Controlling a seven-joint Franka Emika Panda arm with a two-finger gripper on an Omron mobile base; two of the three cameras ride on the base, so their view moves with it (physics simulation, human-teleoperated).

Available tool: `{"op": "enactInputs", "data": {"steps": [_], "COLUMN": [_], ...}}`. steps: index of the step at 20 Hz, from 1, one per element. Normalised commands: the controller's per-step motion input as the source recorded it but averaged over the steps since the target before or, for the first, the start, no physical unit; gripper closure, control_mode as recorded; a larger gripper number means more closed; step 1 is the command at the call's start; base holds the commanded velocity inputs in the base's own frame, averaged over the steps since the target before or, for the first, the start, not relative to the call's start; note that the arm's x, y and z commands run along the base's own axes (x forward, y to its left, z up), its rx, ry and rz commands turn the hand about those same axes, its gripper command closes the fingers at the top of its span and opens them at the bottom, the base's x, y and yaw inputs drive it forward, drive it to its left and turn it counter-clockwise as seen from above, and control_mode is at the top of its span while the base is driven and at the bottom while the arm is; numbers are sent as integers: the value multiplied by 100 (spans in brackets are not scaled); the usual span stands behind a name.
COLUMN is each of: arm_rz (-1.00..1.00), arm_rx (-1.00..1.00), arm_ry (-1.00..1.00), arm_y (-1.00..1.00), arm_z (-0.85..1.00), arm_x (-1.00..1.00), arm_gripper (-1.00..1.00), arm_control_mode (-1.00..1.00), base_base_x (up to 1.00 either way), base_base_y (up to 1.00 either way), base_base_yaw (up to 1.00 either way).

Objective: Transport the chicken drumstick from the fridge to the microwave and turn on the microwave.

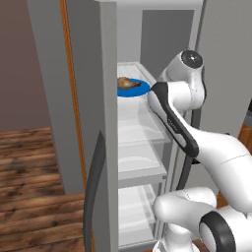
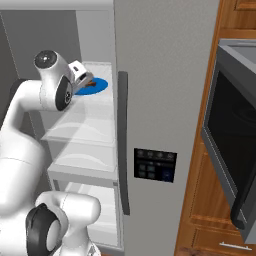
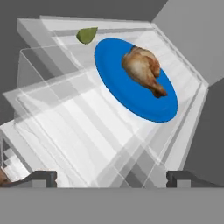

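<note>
The chicken drumstick (image 3: 143, 69), golden-brown and glossy, lies on a round blue plate (image 3: 127, 98) on an upper shelf of the open fridge (image 1: 106, 59). It also shows on that plate in the left base view as the drumstick (image 1: 128, 83). My gripper (image 3: 111, 178) is open, its two dark fingertips (image 3: 41, 177) spread wide, a little short of the plate and touching nothing. In the right base view the hand (image 2: 80, 70) reaches into the fridge just in front of the plate (image 2: 97, 85). The microwave (image 2: 232, 130) is to the right, its black-glass door angled outward.
A small green item (image 3: 87, 35) sits at the left side of the same shelf. White translucent shelves (image 1: 140, 162) stack below. The fridge's left door (image 1: 91, 123) stands open with its curved dark handle (image 1: 93, 197); the right door (image 2: 165, 100) is shut and carries a black panel (image 2: 155, 165).
</note>
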Motion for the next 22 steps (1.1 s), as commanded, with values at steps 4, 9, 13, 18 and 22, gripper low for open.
{"op": "enactInputs", "data": {"steps": [4, 9, 13, 18, 22], "arm_rz": [20, 17, 14, 16, 17], "arm_rx": [-6, -7, -11, -13, -14], "arm_ry": [0, 0, 2, 0, 0], "arm_y": [6, 8, 10, 6, 1], "arm_z": [29, 29, 26, 1, 0], "arm_x": [14, 21, 23, 23, 15], "arm_gripper": [-100, -100, -100, -100, -100], "arm_control_mode": [-100, -100, -100, -100, -100], "base_base_x": [0, 0, 0, 0, 0], "base_base_y": [0, 0, 0, 0, 0], "base_base_yaw": [0, 0, 0, 0, 0]}}
